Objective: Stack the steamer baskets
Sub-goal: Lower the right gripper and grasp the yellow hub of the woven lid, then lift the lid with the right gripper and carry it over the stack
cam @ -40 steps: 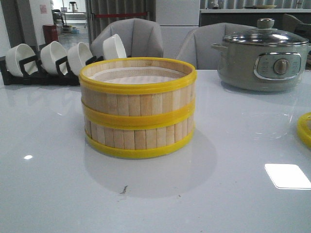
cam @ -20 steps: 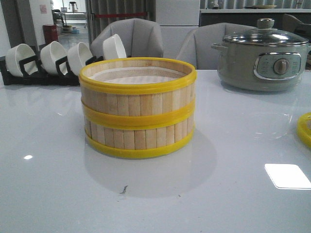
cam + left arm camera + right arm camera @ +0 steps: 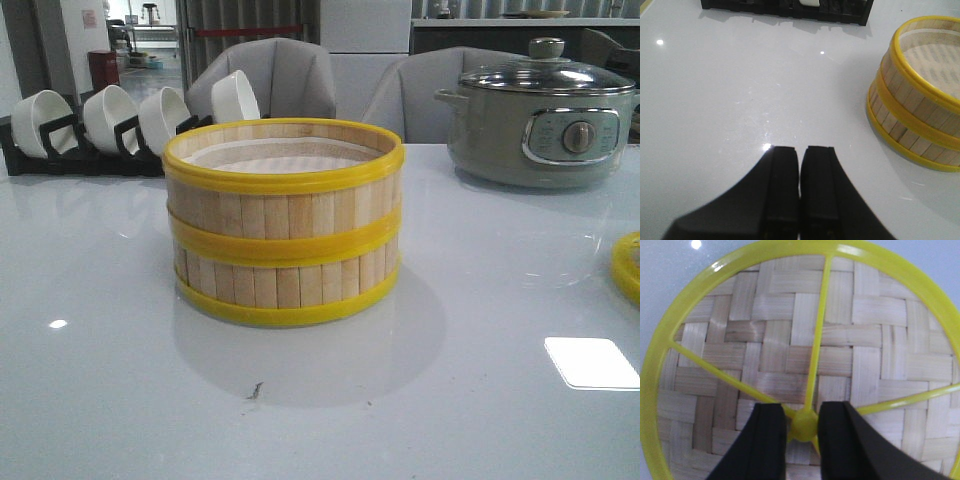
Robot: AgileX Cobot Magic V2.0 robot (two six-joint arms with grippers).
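Observation:
Two steamer baskets (image 3: 285, 225) stand stacked one on the other at the table's middle, with pale slats, yellow rims and a whitish liner inside the upper one. The stack also shows in the left wrist view (image 3: 912, 107). My left gripper (image 3: 801, 150) is shut and empty, over bare table beside the stack. The woven-bamboo lid (image 3: 790, 330) with yellow rim and spokes fills the right wrist view. My right gripper (image 3: 802, 412) has its fingers closed on the lid's yellow centre knob (image 3: 803, 426). In the front view only the lid's edge (image 3: 628, 265) shows at the far right, low on the table.
A grey-green electric pot (image 3: 545, 115) with a glass lid stands at the back right. A black rack of white bowls (image 3: 100, 125) stands at the back left and also shows in the left wrist view (image 3: 785, 10). Grey chairs stand behind the table.

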